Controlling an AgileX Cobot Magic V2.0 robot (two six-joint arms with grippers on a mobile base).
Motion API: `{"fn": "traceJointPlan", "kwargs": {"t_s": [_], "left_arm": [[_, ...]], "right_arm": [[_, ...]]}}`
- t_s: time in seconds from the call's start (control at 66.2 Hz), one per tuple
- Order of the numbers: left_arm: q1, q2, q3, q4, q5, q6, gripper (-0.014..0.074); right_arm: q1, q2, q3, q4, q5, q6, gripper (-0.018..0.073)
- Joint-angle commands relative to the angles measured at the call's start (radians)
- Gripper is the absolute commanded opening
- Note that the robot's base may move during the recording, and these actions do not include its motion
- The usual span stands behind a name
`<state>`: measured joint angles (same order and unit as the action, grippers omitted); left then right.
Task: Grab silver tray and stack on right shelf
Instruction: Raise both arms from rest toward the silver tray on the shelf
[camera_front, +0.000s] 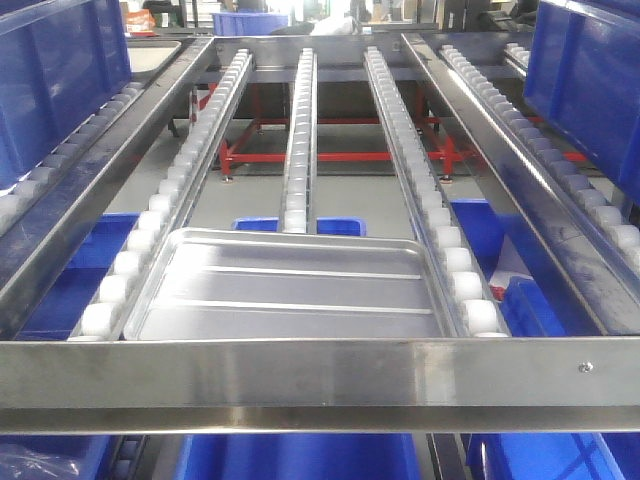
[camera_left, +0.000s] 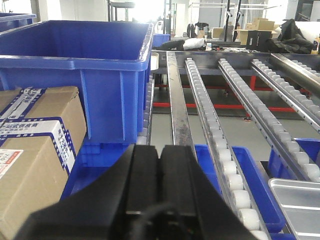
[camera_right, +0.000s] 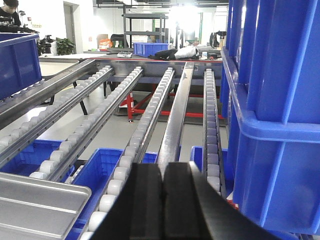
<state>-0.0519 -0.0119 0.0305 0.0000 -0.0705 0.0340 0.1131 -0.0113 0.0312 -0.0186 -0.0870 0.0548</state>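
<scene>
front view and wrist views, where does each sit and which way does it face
Front view: low behind the steel bar, looking along the roller lanes over the silver tray; no robot parts show.
Left wrist: behind the shut left pincer, facing down the lanes, blue bin at left.
Right wrist: behind the shut right pincer, same heading.
Shared: all three catch the silver tray.

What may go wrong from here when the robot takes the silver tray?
The shiny rectangular metal tray rests on white rollers; a push may roll it away.
Its low rim lies just behind the flat steel front bar, so a hand may strike the bar.
The left hand and right hand look shut; they must open first.
</scene>
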Motion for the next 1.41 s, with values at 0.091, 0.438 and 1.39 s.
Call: {"fn": "traceJointPlan", "kwargs": {"t_s": [0.091,0.438,1.39], "left_arm": [[-0.007,-0.009,0.019,-0.07,-0.09,-0.001,-0.0082],[-0.007,0.182,-0.312,-0.068,0.438,-0.001,-0.0082],[-0.087,1.31,-0.843,-0.467,0.757,0.054,-0.0082]], "right_arm": [[-0.006,-0.017,-0.002,-0.002,-0.113,-0.009,0.0048],[-0.005,0.22,-0.257,0.0,0.328,0.082,0.0048],[0.037,1.277,-0.839,0.144,0.721,0.254,0.006]]}}
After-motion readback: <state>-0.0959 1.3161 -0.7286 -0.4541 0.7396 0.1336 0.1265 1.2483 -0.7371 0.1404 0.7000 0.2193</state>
